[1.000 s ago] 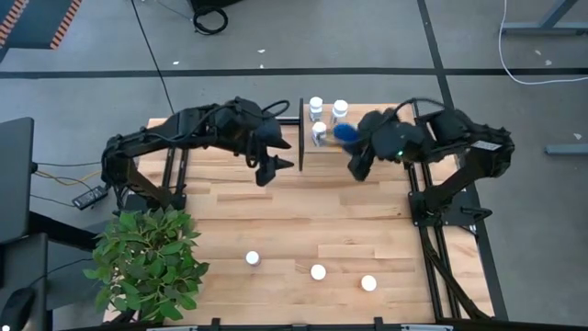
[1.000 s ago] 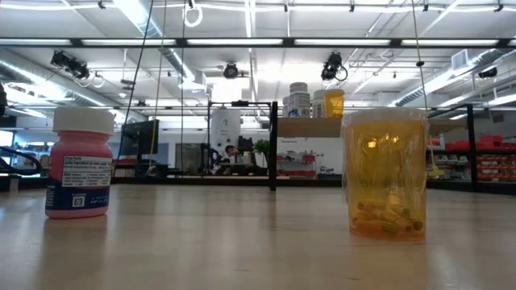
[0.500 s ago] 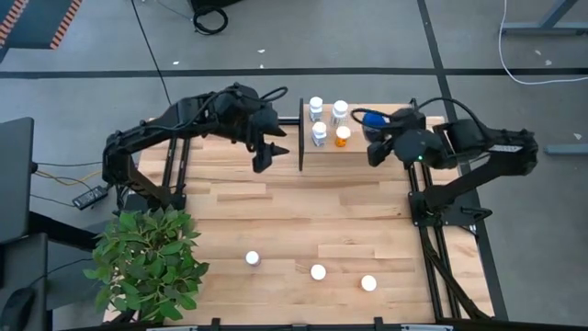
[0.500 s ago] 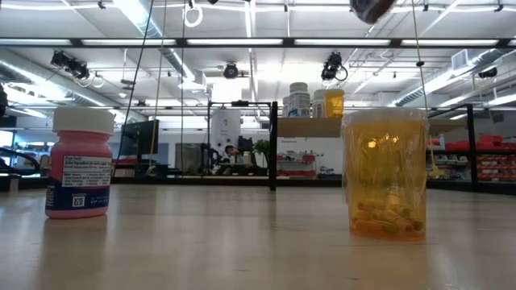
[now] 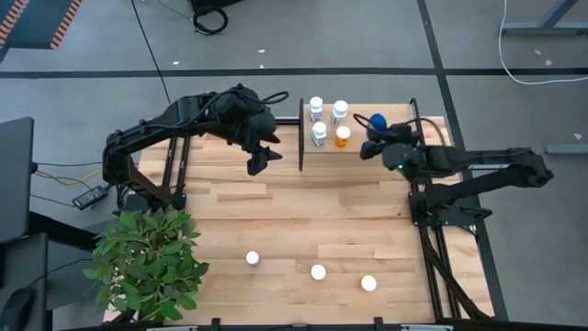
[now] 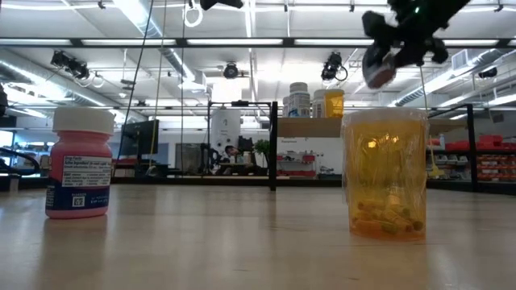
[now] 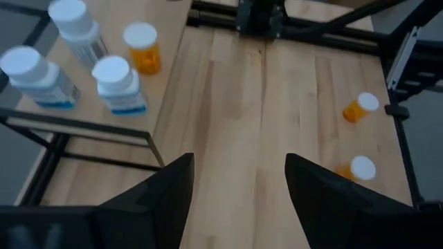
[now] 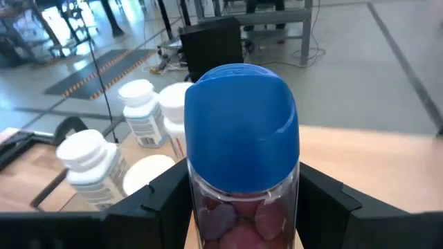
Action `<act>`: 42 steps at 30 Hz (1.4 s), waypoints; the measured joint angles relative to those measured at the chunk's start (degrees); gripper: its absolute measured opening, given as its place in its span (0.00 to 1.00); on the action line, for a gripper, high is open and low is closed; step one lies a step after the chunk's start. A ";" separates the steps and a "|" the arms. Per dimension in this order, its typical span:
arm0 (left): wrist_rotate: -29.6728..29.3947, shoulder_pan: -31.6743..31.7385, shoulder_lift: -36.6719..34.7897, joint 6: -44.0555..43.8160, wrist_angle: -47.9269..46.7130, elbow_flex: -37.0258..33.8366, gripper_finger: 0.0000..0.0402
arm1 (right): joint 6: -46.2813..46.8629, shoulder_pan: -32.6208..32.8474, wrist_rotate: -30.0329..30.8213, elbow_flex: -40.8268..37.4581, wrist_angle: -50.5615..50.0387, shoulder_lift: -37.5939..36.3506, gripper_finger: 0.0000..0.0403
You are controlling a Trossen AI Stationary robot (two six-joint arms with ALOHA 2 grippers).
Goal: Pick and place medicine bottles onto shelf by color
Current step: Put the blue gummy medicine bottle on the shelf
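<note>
The shelf (image 5: 300, 133) stands at the table's far middle with three white bottles (image 5: 319, 134) and an orange one (image 5: 342, 136) upright on it. My right gripper (image 5: 377, 138) is shut on a blue-capped clear bottle (image 8: 242, 138) just over the shelf's right end, and it shows high up in the low view (image 6: 377, 64). My left gripper (image 5: 256, 158) hangs open and empty, left of the shelf. Three white-capped bottles (image 5: 318, 271) stand near the table's front edge. My right gripper pinches the bottle's clear body (image 8: 239, 207) just below the blue cap, one finger (image 8: 166, 204) on either side. The fingers come from the table's right side, nearly level. The bottle is lifted clear and tilted, cap end beyond the fingertips.
A leafy plant (image 5: 152, 262) fills the near left corner. In the low view a pink bottle (image 6: 78, 165) and an orange bottle (image 6: 385, 173) stand close by on the table. The left wrist view shows two orange bottles (image 7: 360, 107) on the planks, with bare wood between them and the shelf (image 7: 90, 142).
My right gripper has swung with the blue-capped bottle from over the shelf's middle toward its right end and has come down, its arm stretching out flat and its wrist rolling. That uncovered the orange bottle on the shelf. My left gripper has drawn a little leftward, away from the shelf.
</note>
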 joint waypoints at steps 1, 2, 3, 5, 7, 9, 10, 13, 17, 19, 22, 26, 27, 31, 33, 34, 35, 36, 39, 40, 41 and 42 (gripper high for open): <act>0.04 0.01 0.00 -0.09 -0.64 0.00 0.58 | -0.74 -1.14 -0.53 -1.98 3.70 0.13 0.53; 0.02 0.01 0.00 -0.26 -1.29 0.00 0.58 | -1.41 -2.39 -1.29 -3.68 6.81 0.19 0.53; 0.02 0.01 0.00 -0.37 -2.02 0.00 0.58 | -2.17 -3.68 -1.39 -5.05 9.42 0.27 0.53; -0.02 0.01 0.00 -0.37 -3.43 -0.02 0.58 | -3.79 -6.50 -1.48 -6.70 13.38 0.30 0.53; -0.02 0.01 -0.11 -0.30 -4.08 -0.07 0.58 | -5.70 -9.89 -2.70 -7.84 16.14 0.26 0.53; -0.02 0.01 -0.17 -0.25 -4.08 -0.07 0.58 | -7.15 -13.66 -6.47 -8.96 17.87 0.37 0.53; -0.02 0.01 -0.17 -0.11 -4.04 -0.07 0.58 | -7.86 -15.62 -8.87 -9.38 19.05 0.76 0.53; -0.02 0.27 -0.17 0.01 -3.82 -0.07 0.58 | -10.72 -20.67 -16.35 -10.22 23.07 2.59 0.53; -0.12 1.08 -0.17 0.01 -3.78 -0.07 0.57 | -14.68 -26.09 -22.95 -10.24 29.23 5.95 0.53; -0.12 1.51 -0.17 0.01 -3.81 -0.07 0.58 | -15.61 -28.23 -24.89 -10.24 31.69 7.46 0.53; -0.13 1.89 -0.17 -0.01 -3.98 -0.07 0.57 | -16.54 -30.75 -28.12 -10.24 33.75 9.99 0.53; -0.13 1.89 -0.17 -0.04 -3.96 -0.07 0.57 | -17.67 -32.59 -31.17 -9.96 36.34 13.04 0.53; -0.13 1.89 -0.17 -0.04 -3.96 -0.07 0.57 | -18.04 -32.78 -31.54 -9.97 37.15 13.62 0.53; -0.09 1.89 -0.17 -0.34 -3.98 -0.07 0.57 | -19.56 -33.07 -31.62 -10.05 38.94 14.24 0.53; -0.11 1.89 -0.17 -0.41 -3.98 -0.07 0.57 | -20.20 -33.56 -31.58 -10.07 38.69 14.14 0.53; -0.11 1.89 -0.17 -0.43 -3.98 -0.07 0.57 | -20.48 -33.95 -31.51 -10.07 38.48 14.09 0.53; -0.11 1.89 -0.17 -0.44 -4.00 -0.07 0.57 | -21.21 -34.31 -31.35 -10.07 38.30 14.10 0.53; -0.11 1.89 -0.17 -0.45 -3.99 -0.07 0.57 | -21.72 -34.69 -31.24 -10.07 38.20 14.13 0.53; -0.10 1.89 -0.17 -1.42 -3.98 -0.07 0.57 | -23.23 -35.55 -31.30 -10.11 37.91 14.14 0.53; -0.11 1.89 -0.17 -1.56 -3.99 -0.07 0.57 | -23.60 -35.84 -31.32 -10.11 37.78 14.16 0.53; -0.11 1.89 -0.17 -1.59 -3.99 -0.07 0.57 | -23.68 -36.14 -31.32 -10.13 37.60 14.16 0.53; -0.11 1.89 -0.17 -1.59 -3.98 -0.07 0.57 | -23.72 -36.36 -31.30 -10.13 37.53 14.16 0.53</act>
